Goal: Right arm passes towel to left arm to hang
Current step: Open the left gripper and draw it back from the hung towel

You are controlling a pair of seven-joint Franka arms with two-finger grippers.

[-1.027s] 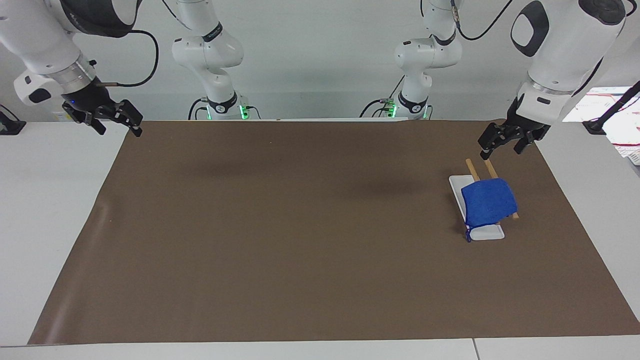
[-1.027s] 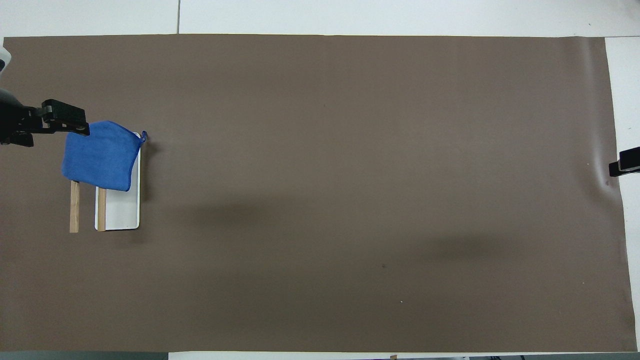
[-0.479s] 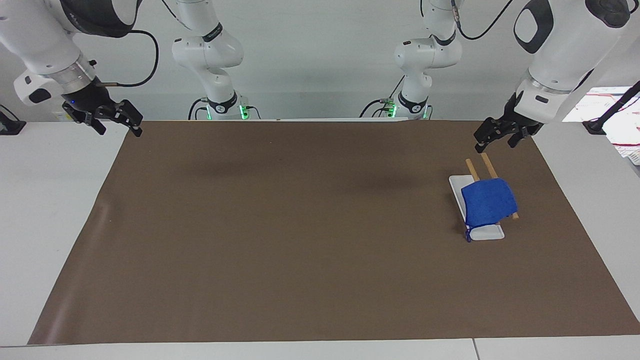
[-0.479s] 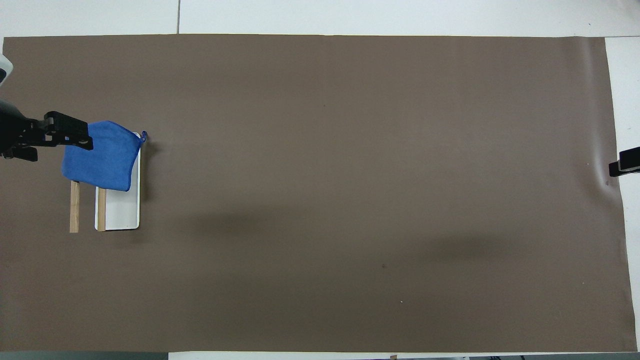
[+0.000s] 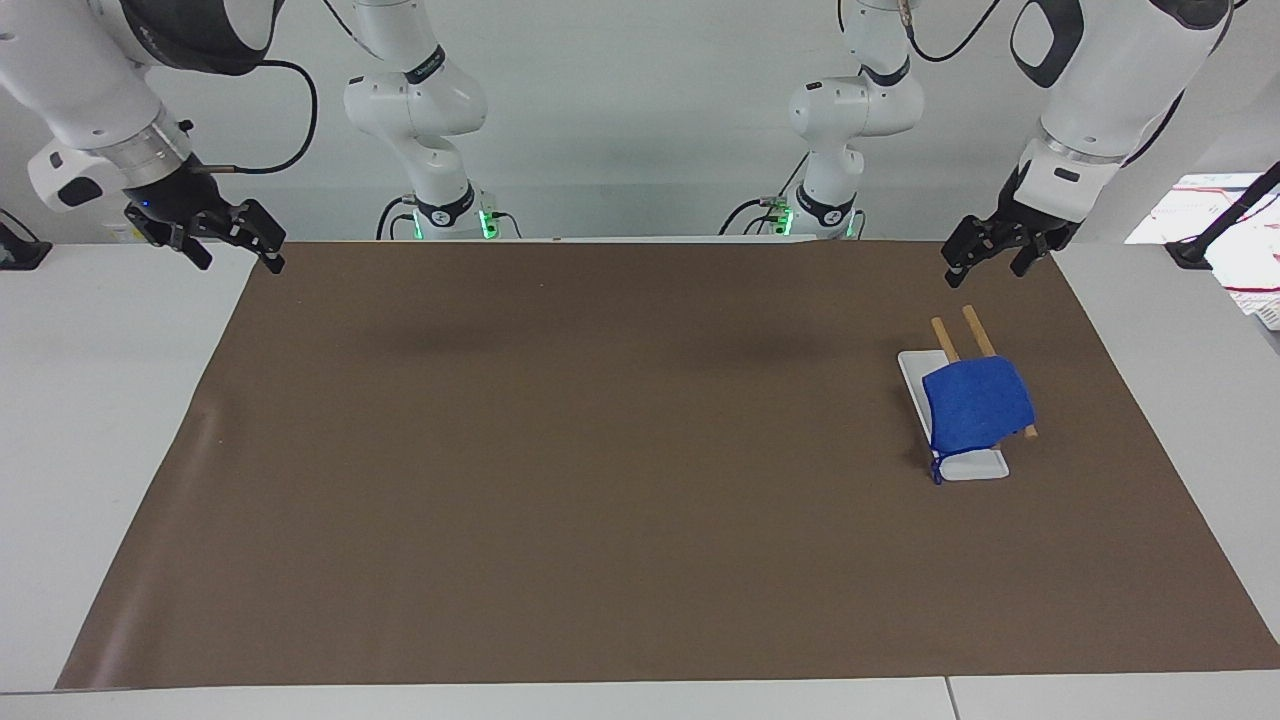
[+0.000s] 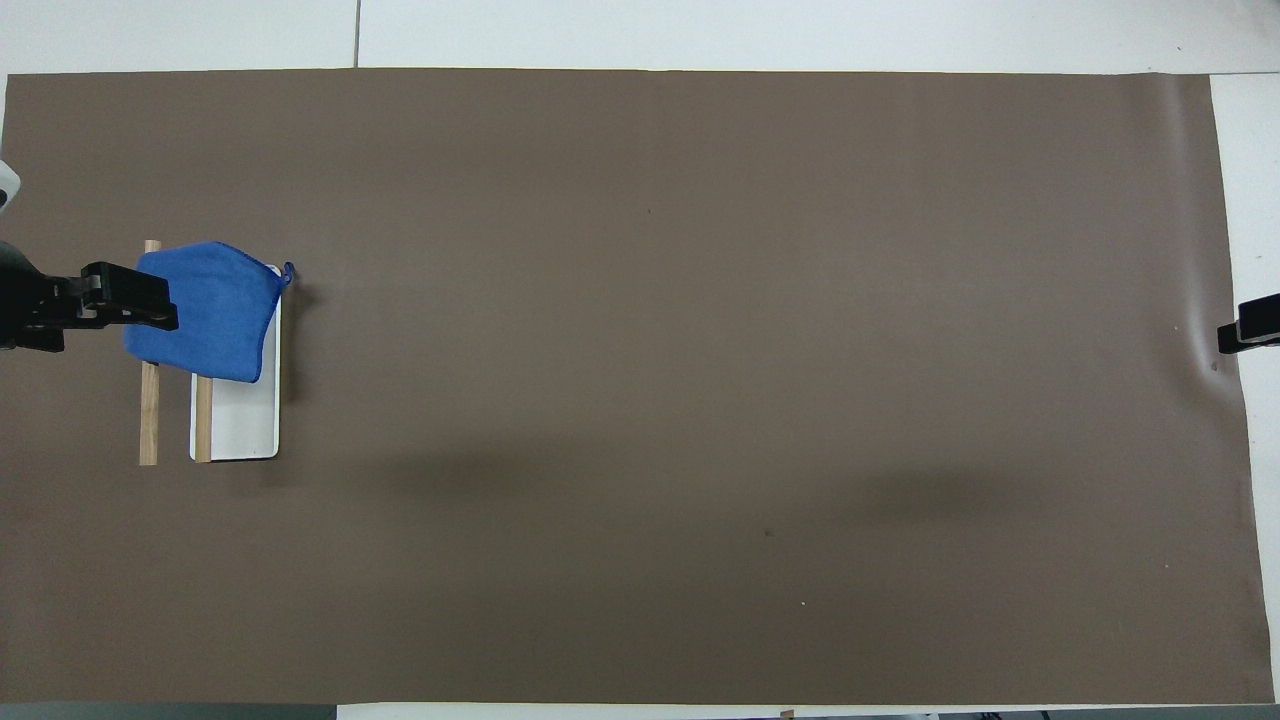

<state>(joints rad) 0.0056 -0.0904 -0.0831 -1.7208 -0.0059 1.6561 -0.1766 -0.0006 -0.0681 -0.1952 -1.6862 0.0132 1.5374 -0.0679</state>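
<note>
the towel hangs draped over two wooden rails of a small rack whose white base sits on the brown mat, toward the left arm's end of the table. its thin loop dangles at the corner farthest from the robots, just off the base's edge. in the overhead view the cloth covers the rails' farther half and leaves their nearer ends bare.

the left end effector hangs in the air over the mat at the left arm's end, apart from the rack and holding nothing; its fingers stand spread. the right end effector waits raised over the mat's corner at the right arm's end, empty, fingers parted.

the whole middle of the mat lies open between the rack and the right arm's end. the mat shows a slight ripple near its edge at the right arm's end.
</note>
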